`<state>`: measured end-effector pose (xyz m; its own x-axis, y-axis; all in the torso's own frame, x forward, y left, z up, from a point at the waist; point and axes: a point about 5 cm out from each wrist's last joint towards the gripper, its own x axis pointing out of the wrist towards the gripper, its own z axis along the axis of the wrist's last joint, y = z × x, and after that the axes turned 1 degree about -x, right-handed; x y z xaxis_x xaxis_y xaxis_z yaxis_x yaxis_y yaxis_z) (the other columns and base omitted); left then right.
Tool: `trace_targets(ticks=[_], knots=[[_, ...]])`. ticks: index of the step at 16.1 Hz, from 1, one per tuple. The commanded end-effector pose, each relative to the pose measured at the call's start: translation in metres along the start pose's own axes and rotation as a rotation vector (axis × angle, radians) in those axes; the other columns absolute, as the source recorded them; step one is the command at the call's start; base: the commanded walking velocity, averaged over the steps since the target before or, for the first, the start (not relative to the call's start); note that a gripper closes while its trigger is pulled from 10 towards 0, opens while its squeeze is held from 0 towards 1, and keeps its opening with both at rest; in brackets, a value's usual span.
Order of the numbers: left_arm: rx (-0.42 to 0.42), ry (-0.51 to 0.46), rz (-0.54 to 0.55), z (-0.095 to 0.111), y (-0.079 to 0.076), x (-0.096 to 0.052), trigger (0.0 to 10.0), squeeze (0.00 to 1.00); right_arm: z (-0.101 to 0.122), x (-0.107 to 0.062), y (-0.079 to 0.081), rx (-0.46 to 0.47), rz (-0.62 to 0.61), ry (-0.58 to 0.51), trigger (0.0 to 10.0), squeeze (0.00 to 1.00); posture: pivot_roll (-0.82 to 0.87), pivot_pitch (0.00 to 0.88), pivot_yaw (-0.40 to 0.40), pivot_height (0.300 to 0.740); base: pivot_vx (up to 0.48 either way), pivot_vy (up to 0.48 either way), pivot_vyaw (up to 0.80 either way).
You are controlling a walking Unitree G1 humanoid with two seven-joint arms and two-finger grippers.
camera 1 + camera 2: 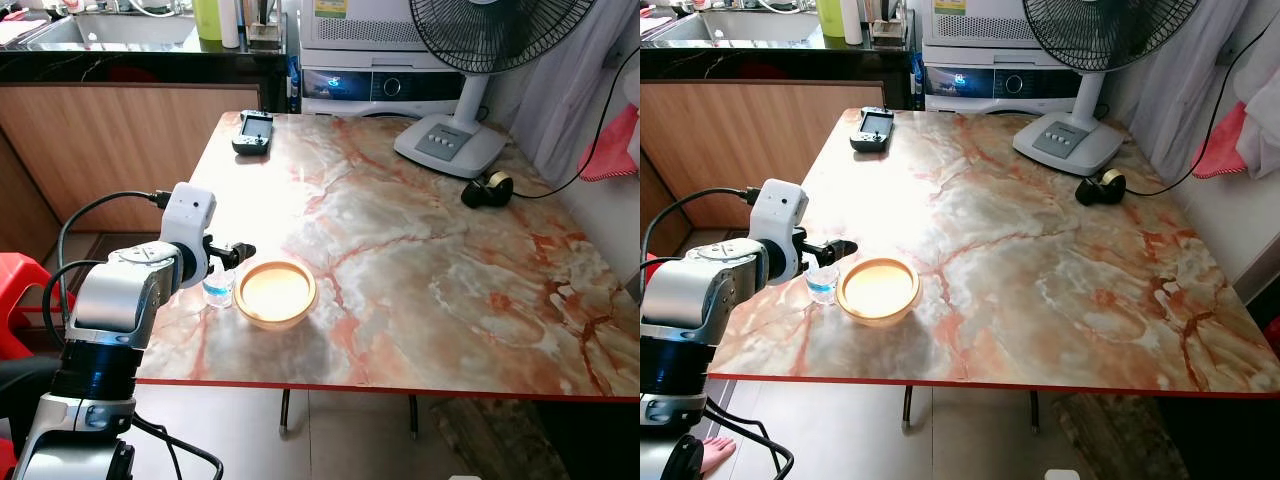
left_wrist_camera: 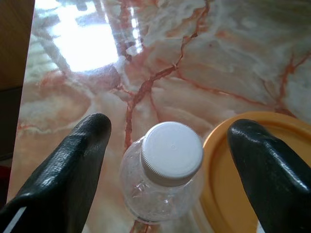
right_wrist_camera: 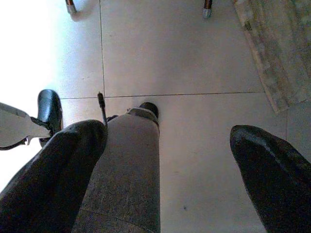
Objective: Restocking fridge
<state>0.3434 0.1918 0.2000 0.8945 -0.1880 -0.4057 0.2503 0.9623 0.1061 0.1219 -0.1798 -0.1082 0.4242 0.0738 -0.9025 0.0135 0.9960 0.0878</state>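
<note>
The left gripper (image 2: pixel 167 145) hangs just above a small clear bottle (image 2: pixel 163 174), its two black fingers (image 2: pixel 73 170) spread wide to either side of the white cap (image 2: pixel 171 151) and touching neither the cap nor the plastic — it has hold of nothing. The bottle stands upright near the table's front left corner, a little liquid in its base and a blue label band low on its side (best seen from the head camera (image 1: pixel 218 288)).

Just beside the bottle, on the side away from the table edge, sits a shallow yellow bowl (image 1: pixel 275 293); whether the two touch cannot be told. One finger hovers over the bowl's rim, the other over bare marble.

The marble-patterned table (image 1: pixel 430 270) has a red edge strip along its front. At its far left corner lies a dark handheld device (image 1: pixel 253 133); at the far right stands the white base of a pedestal fan (image 1: pixel 450 145), with a black-and-brass plug adapter (image 1: pixel 488 189) and its cord next to it. Behind the table are a wood-fronted counter (image 1: pixel 120 140) and a white appliance (image 1: pixel 380 85). A red stool (image 1: pixel 25 290) stands at the left, on the floor.

The right gripper (image 3: pixel 167 170) points down at the tiled floor (image 3: pixel 194 58) — its fingers wide apart and empty — above the robot's own grey leg (image 3: pixel 126 174).
</note>
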Motion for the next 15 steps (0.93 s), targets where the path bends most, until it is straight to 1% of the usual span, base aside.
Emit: trace_targets(ticks=[1,7,11,13,14,15], knots=[[0.005,-0.006,0.019,0.0017,0.0027,0.0003,10.0,0.00,0.0006,-0.0001,-0.0013,0.006,-0.001,0.000,10.0,0.00,0.11,0.000,-0.061,0.740,0.000,0.000,0.00],[-0.035,-0.033,0.043,0.0049,0.0066,0.0057,9.9,0.00,0.0007,-0.0003,-0.0021,0.001,-0.001,0.001,10.0,0.00,0.11,0.000,-0.064,0.740,0.000,0.000,0.00],[-0.053,-0.065,0.069,0.0096,0.0104,0.0056,10.0,0.00,0.0006,-0.0004,-0.0025,-0.001,0.000,0.003,10.0,0.00,0.12,0.000,-0.067,0.740,0.000,0.000,0.00],[-0.056,-0.063,0.068,0.0093,0.0110,0.0059,5.3,0.00,0.0005,-0.0004,-0.0025,-0.003,0.001,0.003,10.0,0.00,0.12,0.000,-0.065,0.740,0.000,0.000,0.00],[-0.052,-0.055,0.058,0.0081,0.0098,0.0065,1.8,0.00,0.0005,-0.0004,-0.0025,-0.003,0.001,0.003,10.0,0.00,0.12,0.000,-0.065,0.740,0.000,0.000,0.00],[-0.051,-0.043,0.043,0.0060,0.0073,0.0072,1.8,0.00,0.0004,-0.0004,-0.0027,-0.003,0.001,0.003,10.0,0.00,0.11,0.000,-0.062,0.740,0.000,0.000,0.00]])
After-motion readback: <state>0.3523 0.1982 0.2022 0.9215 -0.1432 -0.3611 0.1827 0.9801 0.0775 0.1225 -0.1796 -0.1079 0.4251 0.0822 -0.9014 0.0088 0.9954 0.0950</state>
